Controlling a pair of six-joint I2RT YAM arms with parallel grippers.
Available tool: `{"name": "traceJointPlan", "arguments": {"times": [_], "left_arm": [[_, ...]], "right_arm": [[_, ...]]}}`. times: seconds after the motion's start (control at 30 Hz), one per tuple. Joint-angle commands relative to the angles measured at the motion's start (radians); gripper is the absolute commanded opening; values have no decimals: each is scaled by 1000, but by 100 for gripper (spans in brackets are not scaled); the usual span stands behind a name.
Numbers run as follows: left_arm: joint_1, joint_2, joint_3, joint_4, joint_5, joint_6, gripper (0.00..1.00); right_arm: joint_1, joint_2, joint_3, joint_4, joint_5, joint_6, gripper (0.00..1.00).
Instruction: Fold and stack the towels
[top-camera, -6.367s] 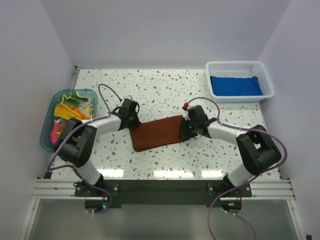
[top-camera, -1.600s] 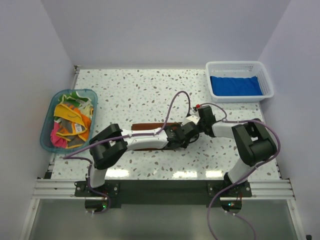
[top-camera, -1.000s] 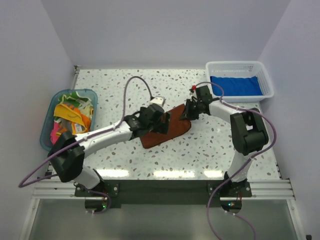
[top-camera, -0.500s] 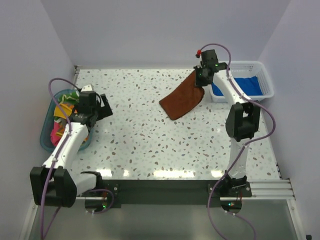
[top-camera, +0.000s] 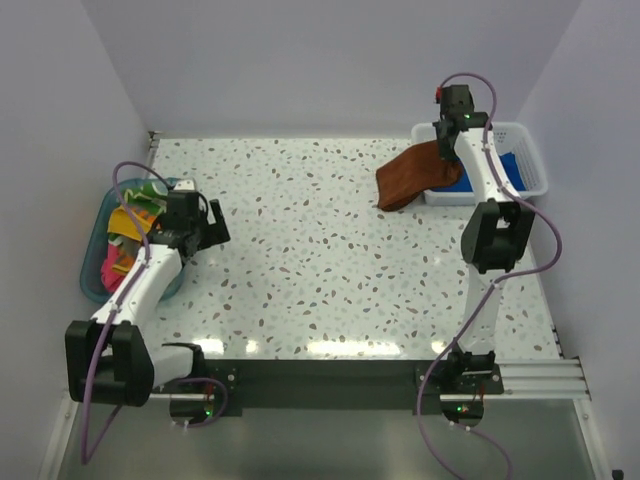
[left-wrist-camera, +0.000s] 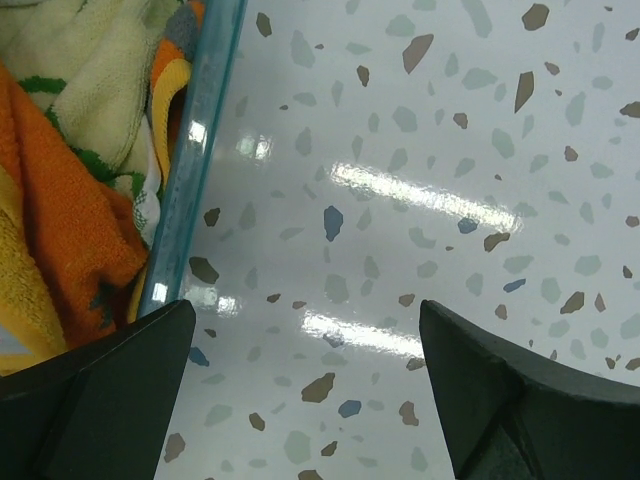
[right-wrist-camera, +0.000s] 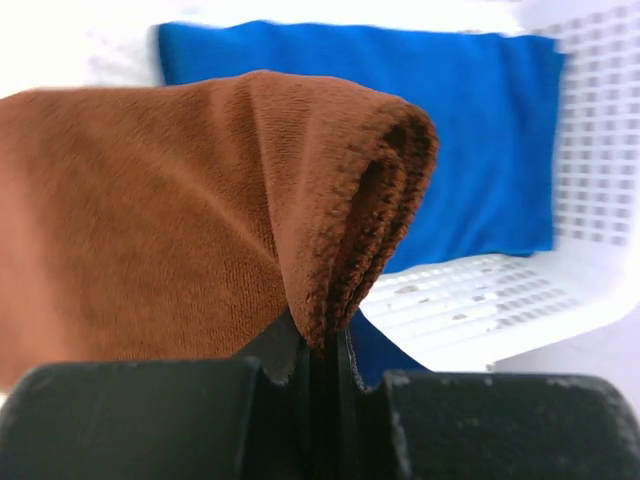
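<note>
My right gripper (top-camera: 450, 140) (right-wrist-camera: 325, 350) is shut on a corner of the folded rust brown towel (top-camera: 412, 176) (right-wrist-camera: 180, 220), which hangs in the air over the left rim of the white mesh basket (top-camera: 530, 160) (right-wrist-camera: 590, 180). A royal blue towel (top-camera: 490, 168) (right-wrist-camera: 470, 130) lies flat inside that basket, beneath and behind the brown one. My left gripper (top-camera: 203, 232) (left-wrist-camera: 305, 400) stands open above bare table, just right of the teal tub (top-camera: 95, 275) (left-wrist-camera: 200, 160). Crumpled orange, yellow and green patterned towels (top-camera: 140, 235) (left-wrist-camera: 70, 190) fill the tub.
The speckled tabletop (top-camera: 300, 250) stretches between tub and basket. White walls close in the back and both sides. The right arm reaches far back along the right side, its cable looping above the basket.
My right gripper has carried the brown towel further right and back, from beside the basket to over its left rim. The left gripper rose and shifted left to beside the tub.
</note>
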Motion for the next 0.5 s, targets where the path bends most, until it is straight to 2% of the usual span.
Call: {"name": "traceJointPlan", "arguments": {"times": [0.0,0.2,0.47], "left_arm": [[4,30,7,42,26,18,100],[4,64,8,47,23,27,100],[4,90,2,53,17,32,100]], "right_arm": [[-56,21,7,97,108,-65,0],[-151,44,-16,217,71,-28,0],[-169,107,-2,291,59,-30,0]]}}
